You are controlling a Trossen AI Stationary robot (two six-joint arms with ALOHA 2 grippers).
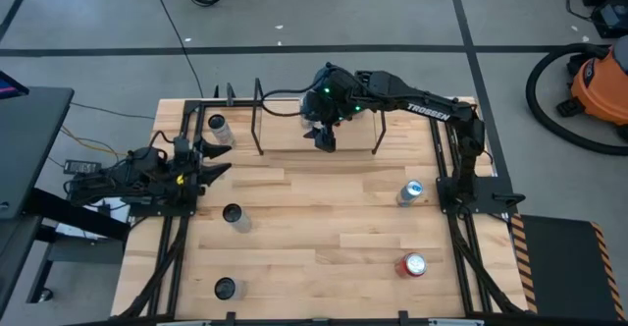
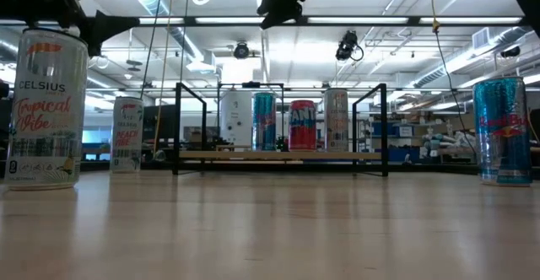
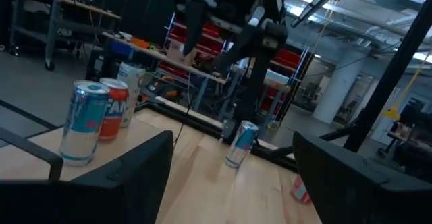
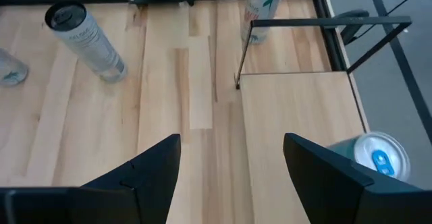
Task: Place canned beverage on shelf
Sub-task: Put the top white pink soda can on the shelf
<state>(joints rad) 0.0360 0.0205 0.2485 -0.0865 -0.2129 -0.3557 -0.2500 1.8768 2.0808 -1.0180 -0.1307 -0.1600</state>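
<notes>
High view shows the right gripper (image 1: 325, 137) hanging above the shelf (image 1: 294, 139) at the far side of the table (image 1: 324, 218), near the middle of the light wood board between its two black end frames. In the right wrist view its two dark fingers (image 4: 145, 173) stand wide apart with only bare board between them, so it holds nothing. A blue-topped can (image 4: 378, 158) stands on the board just beside that gripper. From the low view the shelf carries a row of upright cans, among them a teal one (image 2: 264, 121) and a red Fanta can (image 2: 302, 125). The left gripper (image 1: 211, 159) waits at the left edge of the table; its fingers are also spread and empty in its own wrist view. My reading is that one placement is finished and the step in hand is going for another can. Loose cans are on the table: a blue Red Bull can (image 1: 411, 191) and a red can (image 1: 413, 265) on the right side, a Celsius can (image 1: 234, 216) and another dark-topped can (image 1: 226, 288) on the left, and one more (image 1: 217, 126) near the shelf's left frame. The next move probably calls for lifting clear of the shelved cans without brushing them, swinging to the nearest can on the right side, and closing squarely around its body.
</notes>
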